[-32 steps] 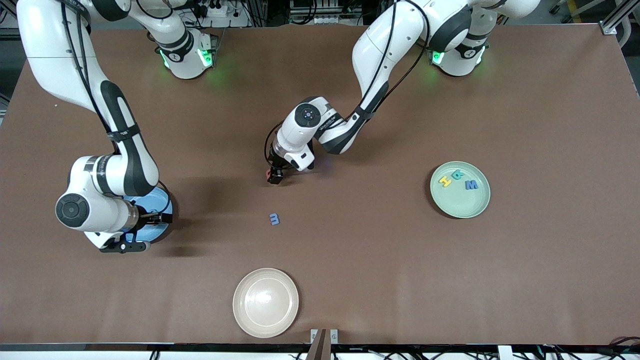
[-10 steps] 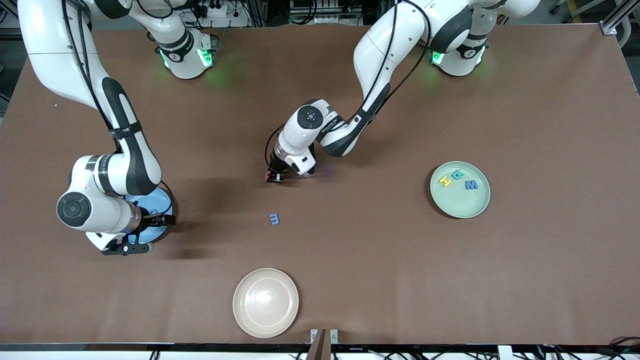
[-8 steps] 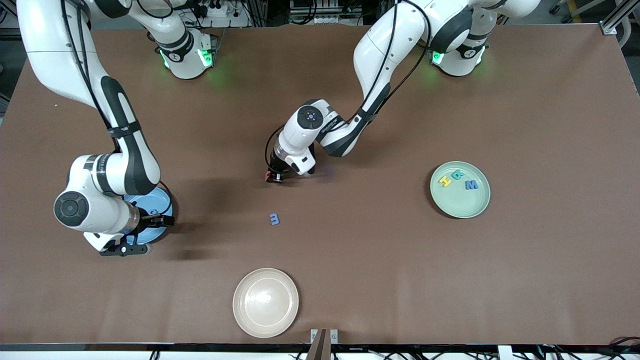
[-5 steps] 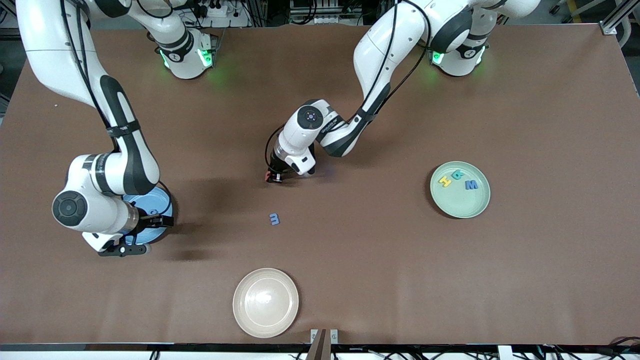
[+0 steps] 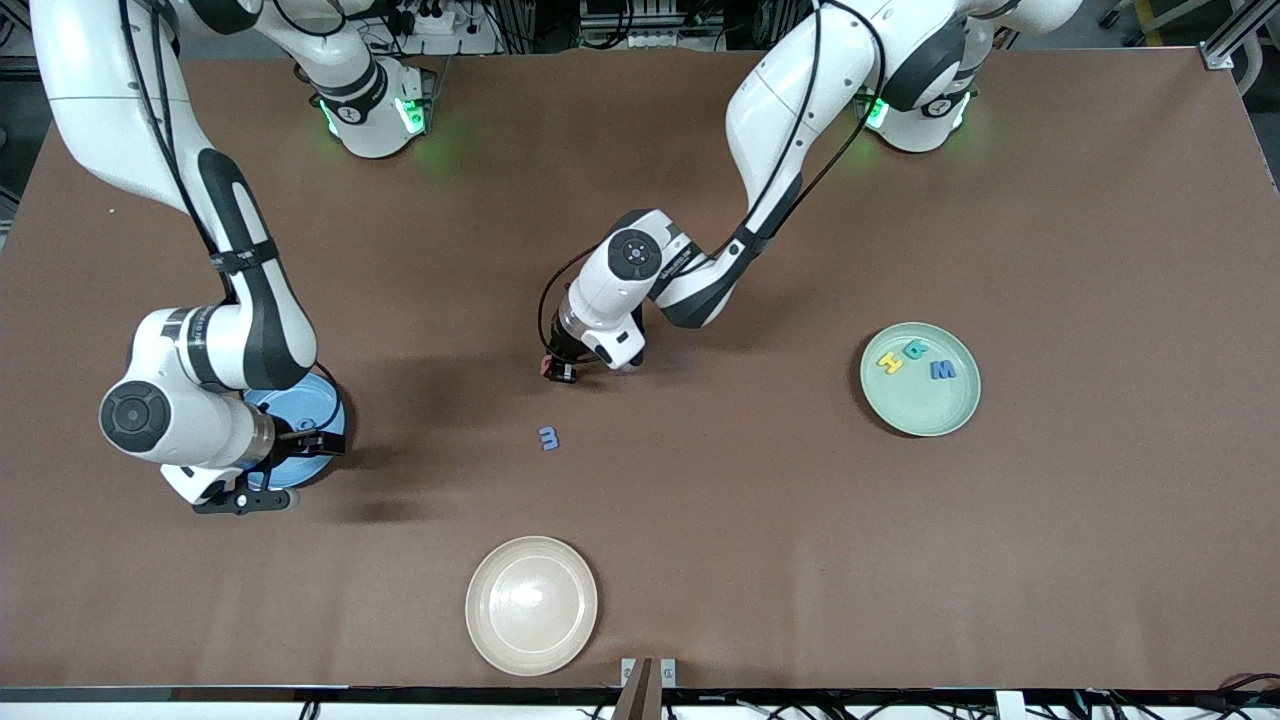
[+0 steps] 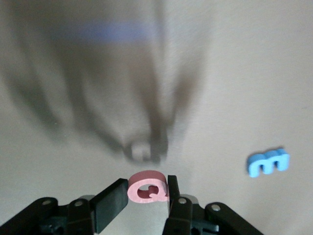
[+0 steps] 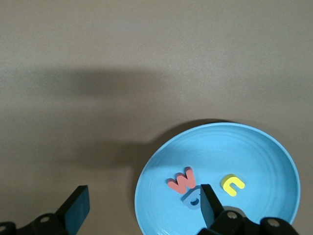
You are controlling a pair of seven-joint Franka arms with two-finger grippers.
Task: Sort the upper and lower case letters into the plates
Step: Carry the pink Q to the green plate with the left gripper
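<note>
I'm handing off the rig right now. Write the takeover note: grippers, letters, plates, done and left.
Left gripper: shut on the red Q, up over the table middle.
Right gripper: open, holding nothing, over the blue plate; this arm waits.
Blue plate: red w, blue g, yellow u.
Mint green plate: yellow H, teal R, blue M.
Blue m: loose on the table, nearer the front camera than the left gripper.
Cream plate: holds no letters.
Done: six letters plated.
Left: Q to the mint green plate, m to the blue plate.
</note>
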